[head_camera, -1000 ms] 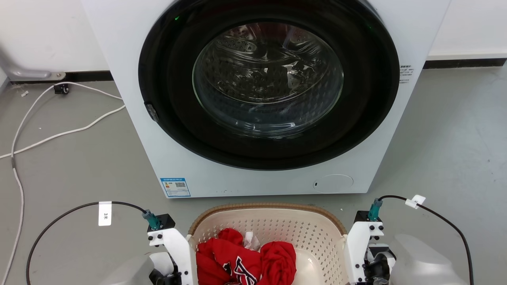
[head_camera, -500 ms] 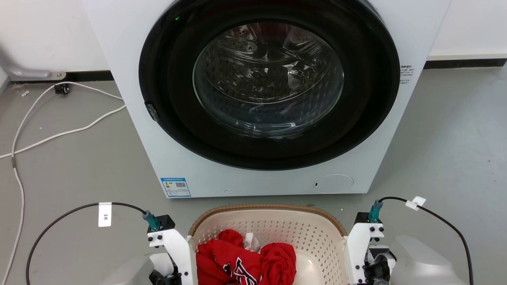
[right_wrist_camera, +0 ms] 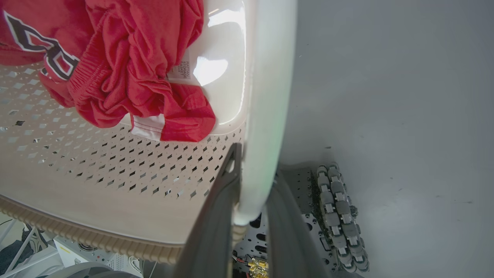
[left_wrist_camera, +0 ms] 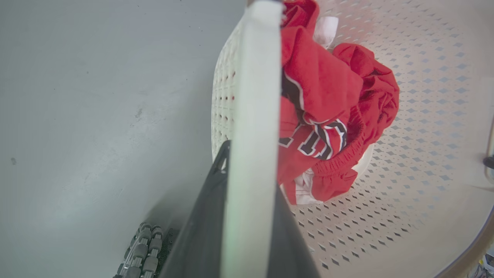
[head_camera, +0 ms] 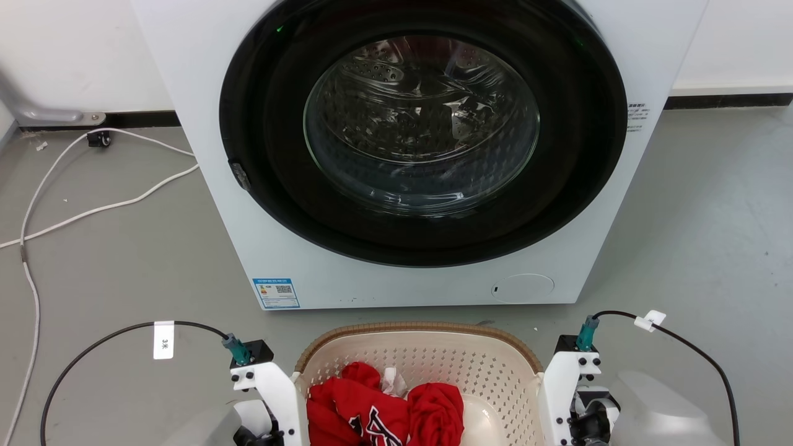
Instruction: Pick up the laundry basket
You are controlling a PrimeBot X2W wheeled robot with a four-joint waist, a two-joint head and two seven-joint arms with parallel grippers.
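The laundry basket (head_camera: 433, 362) is cream with perforated walls and a brown woven-look rim, and it sits at the bottom centre of the head view. It holds crumpled red clothes (head_camera: 384, 412). My left gripper (left_wrist_camera: 251, 166) is shut on the basket's white left handle (left_wrist_camera: 254, 96), one dark finger on each side. My right gripper (right_wrist_camera: 254, 170) is likewise shut on the white right handle (right_wrist_camera: 270, 77). In the head view the white wrist brackets (head_camera: 272, 387) flank the basket and the fingers are below the frame. Whether the basket touches the floor I cannot tell.
A white front-loading washing machine (head_camera: 421, 288) with its round door shut stands directly beyond the basket. White cables (head_camera: 93, 207) trail over the grey floor at the left. My base's roller wheels (right_wrist_camera: 339, 210) lie under the right handle.
The basket and both wrist brackets sit slightly lower in the head view than a second ago. The washing machine has barely shifted in the picture. Both grips are unchanged.
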